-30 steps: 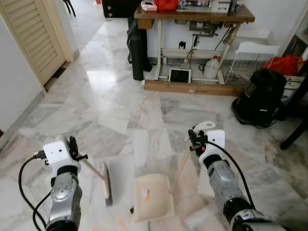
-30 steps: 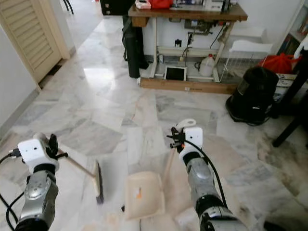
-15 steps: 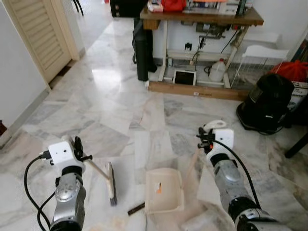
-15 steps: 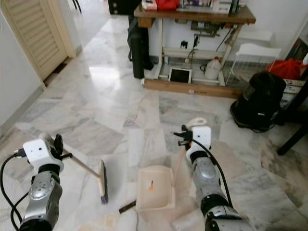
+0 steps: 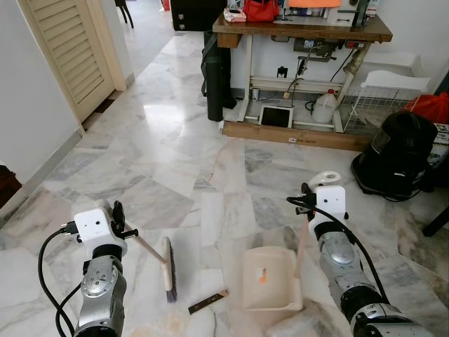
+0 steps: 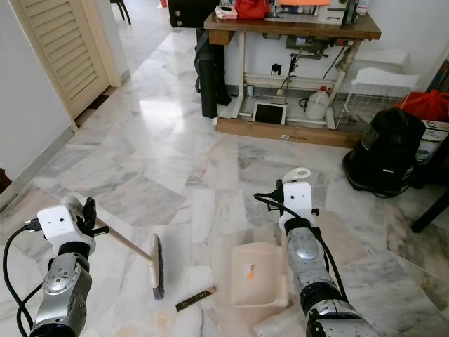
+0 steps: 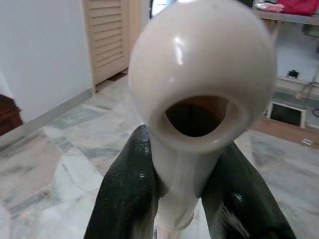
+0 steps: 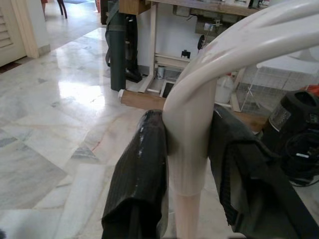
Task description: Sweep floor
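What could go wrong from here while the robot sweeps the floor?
The dark strip lies between the broom head and the dustpan, apart from both, so a sweep may miss it. The orange scrap in the pan could slide out if the right pincer tilts the handle. The left pincer grips the broom handle's end, so control may be weak.

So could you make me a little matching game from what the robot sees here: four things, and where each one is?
Things:
1. broom
2. dustpan
3. dark strip of debris
4. black vacuum cleaner

Places:
A. on the floor between the brush head and the pan
B. its handle is clamped in the right gripper
C. by the wire basket, off to the robot's right
D. its handle is clamped in the left gripper

Pairs: 1-D, 2-B, 3-A, 4-C
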Motion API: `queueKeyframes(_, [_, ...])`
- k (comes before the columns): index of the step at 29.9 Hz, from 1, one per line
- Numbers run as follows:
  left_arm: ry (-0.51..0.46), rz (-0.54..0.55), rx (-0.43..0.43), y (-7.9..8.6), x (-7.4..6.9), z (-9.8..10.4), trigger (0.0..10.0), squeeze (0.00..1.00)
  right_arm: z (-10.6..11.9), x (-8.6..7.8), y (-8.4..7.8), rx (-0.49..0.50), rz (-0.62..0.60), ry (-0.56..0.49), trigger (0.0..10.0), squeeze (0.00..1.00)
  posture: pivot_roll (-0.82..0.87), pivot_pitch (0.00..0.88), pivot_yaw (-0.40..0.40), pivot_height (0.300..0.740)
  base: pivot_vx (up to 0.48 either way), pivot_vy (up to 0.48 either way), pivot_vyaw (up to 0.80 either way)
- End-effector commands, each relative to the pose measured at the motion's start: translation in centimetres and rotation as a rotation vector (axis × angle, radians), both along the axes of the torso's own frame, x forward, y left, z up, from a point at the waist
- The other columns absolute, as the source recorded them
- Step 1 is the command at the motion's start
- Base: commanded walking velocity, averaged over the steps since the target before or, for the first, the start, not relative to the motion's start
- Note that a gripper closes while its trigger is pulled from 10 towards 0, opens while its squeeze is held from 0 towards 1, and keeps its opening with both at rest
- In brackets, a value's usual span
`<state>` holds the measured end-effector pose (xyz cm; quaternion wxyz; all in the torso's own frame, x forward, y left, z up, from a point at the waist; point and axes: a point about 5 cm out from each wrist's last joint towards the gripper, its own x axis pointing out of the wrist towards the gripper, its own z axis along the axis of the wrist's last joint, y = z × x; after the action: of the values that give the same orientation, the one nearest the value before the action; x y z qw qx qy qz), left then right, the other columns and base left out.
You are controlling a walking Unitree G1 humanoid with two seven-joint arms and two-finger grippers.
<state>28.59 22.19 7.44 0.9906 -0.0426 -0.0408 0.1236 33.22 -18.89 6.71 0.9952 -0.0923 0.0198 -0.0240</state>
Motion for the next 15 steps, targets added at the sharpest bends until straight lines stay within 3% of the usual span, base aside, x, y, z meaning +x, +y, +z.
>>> queueKeyframes(1, [-0.048, -0.025, 0.013, 0.11, 0.29, 1.23, 10.0, 0.0, 0.77, 0.36, 0.38, -0.007, 0.018, -0.044, 10.0, 0.0, -0.07, 0.027, 0.023, 0.74, 0.0, 0.0, 0.0])
queueKeyframes(6, [-0.034, -0.122, 0.035, -0.29, 0.23, 1.49, 10.0, 0.0, 0.2, 0.12, 0.99, -0.007, 0.035, -0.022, 10.0, 0.0, -0.06, 0.027, 0.021, 0.74, 0.0, 0.0, 0.0])
queueKeyframes(15, [-0.033, -0.202, 0.061, -0.43, 0.08, 2.12, 10.0, 0.0, 0.04, 0.09, 1.21, -0.015, 0.042, -0.013, 10.0, 0.0, -0.05, 0.048, 0.015, 0.74, 0.0, 0.0, 0.0])
